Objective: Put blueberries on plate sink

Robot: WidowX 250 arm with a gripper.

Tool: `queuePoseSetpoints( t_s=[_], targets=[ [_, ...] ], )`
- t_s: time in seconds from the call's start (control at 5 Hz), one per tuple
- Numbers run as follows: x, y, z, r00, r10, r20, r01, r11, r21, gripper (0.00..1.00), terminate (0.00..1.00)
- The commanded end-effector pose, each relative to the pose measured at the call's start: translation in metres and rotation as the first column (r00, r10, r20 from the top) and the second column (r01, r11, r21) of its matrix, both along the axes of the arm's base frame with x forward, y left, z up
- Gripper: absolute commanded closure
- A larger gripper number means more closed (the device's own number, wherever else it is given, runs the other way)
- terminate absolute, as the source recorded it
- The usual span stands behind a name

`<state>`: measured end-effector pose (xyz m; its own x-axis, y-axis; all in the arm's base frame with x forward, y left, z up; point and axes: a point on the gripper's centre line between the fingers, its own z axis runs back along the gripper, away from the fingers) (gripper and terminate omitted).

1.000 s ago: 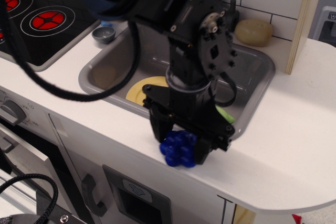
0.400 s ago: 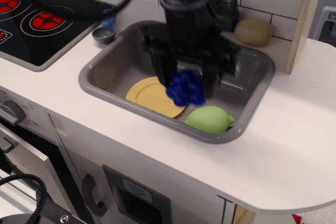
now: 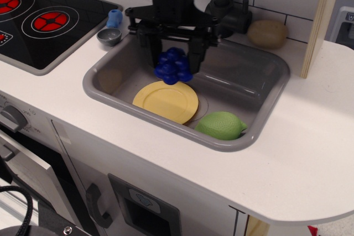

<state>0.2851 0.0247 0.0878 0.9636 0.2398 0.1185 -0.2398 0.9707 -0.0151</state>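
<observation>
A: One item airborne: blueberries (image 3: 173, 65), pinched in the gripper (image 3: 172, 63), above the plate (image 3: 165, 101)'s far edge; inside the sink (image 3: 260, 120).
B: Lowering and release outstanding; plate bare.

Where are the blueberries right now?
The blueberries are held in the hand, up over the sink, just behind the yellow plate.

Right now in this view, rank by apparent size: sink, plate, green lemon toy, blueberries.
1. sink
2. plate
3. green lemon toy
4. blueberries, held raised in the jaws, so nearness may skew this last ranking.
</observation>
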Motion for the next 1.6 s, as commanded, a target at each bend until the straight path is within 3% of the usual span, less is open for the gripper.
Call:
queuePoseSetpoints(
  t_s=[0.0,0.4,0.8,1.0,1.4],
  targets=[
    [0.022,0.033,-0.012,0.996,0.049,0.080,-0.053,0.997,0.051,1.00,0.00],
    [0.021,0.038,-0.055,0.998,0.029,0.055,-0.034,0.996,0.085,1.00,0.00],
    [0.028,0.046,-0.057,0.997,0.069,0.046,-0.072,0.995,0.076,1.00,0.00],
    [0.036,0.050,-0.063,0.994,0.100,0.040,-0.103,0.990,0.096,0.00,0.00],
    [0.040,0.048,-0.051,0.994,0.105,0.042,-0.109,0.989,0.102,0.00,0.00]
  ],
)
